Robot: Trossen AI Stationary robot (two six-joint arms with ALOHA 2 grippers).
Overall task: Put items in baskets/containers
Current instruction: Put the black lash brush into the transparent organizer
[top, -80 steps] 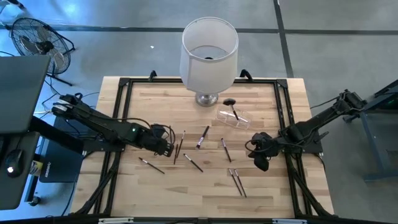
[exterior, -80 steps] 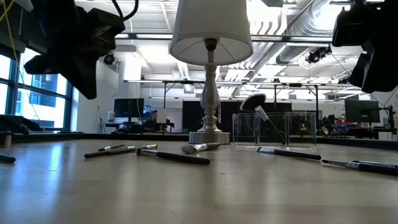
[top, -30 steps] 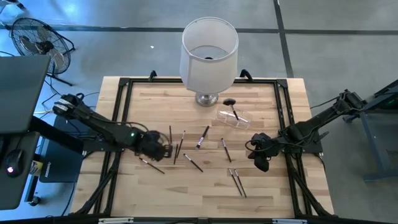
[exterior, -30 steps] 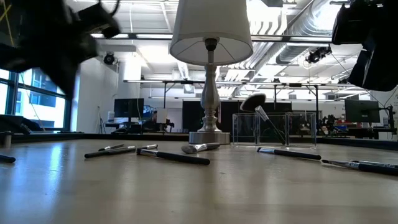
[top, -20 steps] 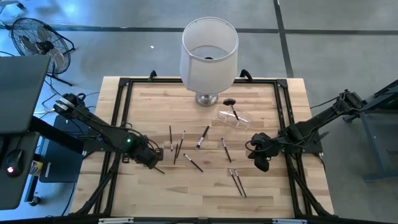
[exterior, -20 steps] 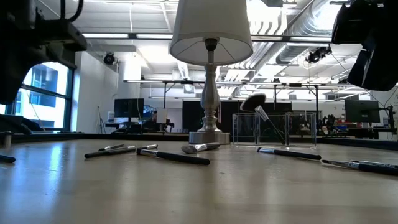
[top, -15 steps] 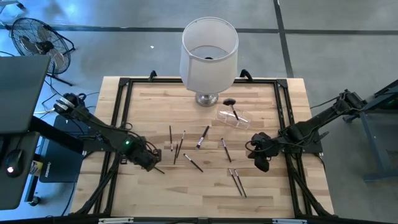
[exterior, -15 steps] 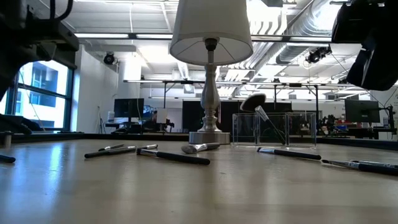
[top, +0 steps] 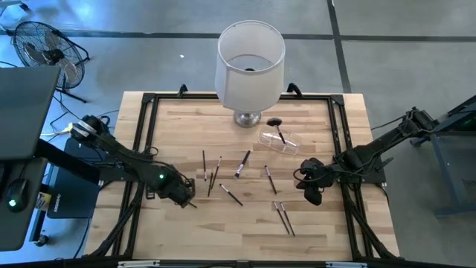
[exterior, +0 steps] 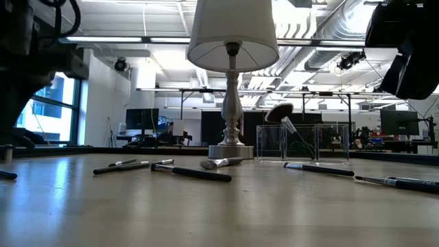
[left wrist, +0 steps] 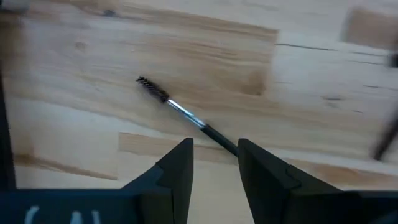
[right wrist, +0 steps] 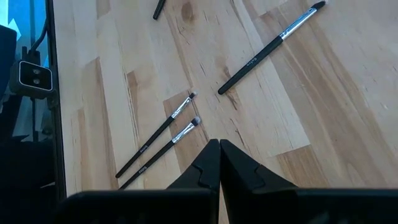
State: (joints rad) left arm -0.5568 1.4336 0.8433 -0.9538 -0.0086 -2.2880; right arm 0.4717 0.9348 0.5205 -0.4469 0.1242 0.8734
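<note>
At about eight o'clock on the table, the left gripper hangs with its fingers apart over a thin spoolie brush, and it should drop straight down so the handle sits between them before squeezing.

Left gripper, fingers parted, low over the table with one thin brush running into the gap between them; bare wood lies on either side. Ahead of it, five more brushes lie close together. Beyond those, the lamp and clear holder block the far edge.
</note>
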